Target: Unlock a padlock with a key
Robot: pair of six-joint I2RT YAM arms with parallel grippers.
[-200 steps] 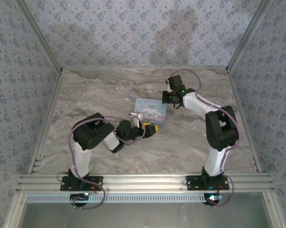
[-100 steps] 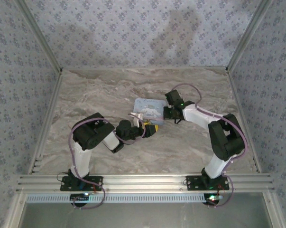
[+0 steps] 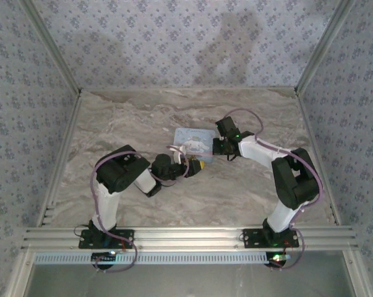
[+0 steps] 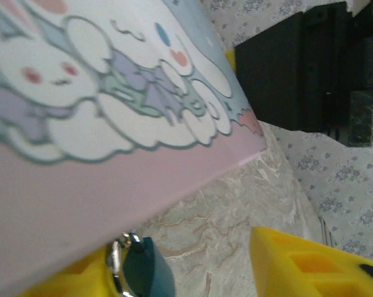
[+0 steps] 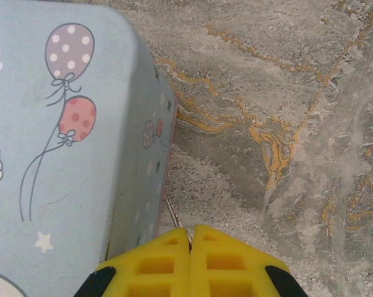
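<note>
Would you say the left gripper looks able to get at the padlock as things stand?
Probably yes: the padlock sits by the tin's edge, inside the gap between the open fingers of the left gripper, with nothing blocking it. The tin overhangs closely, though.

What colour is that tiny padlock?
Dark bluish-grey, almost teal; the padlock shows best in the left wrist view.

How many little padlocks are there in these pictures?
1. The padlock is just below the pink side of the tin, between the left arm's yellow fingers. Others could be hidden behind the tin.
</note>
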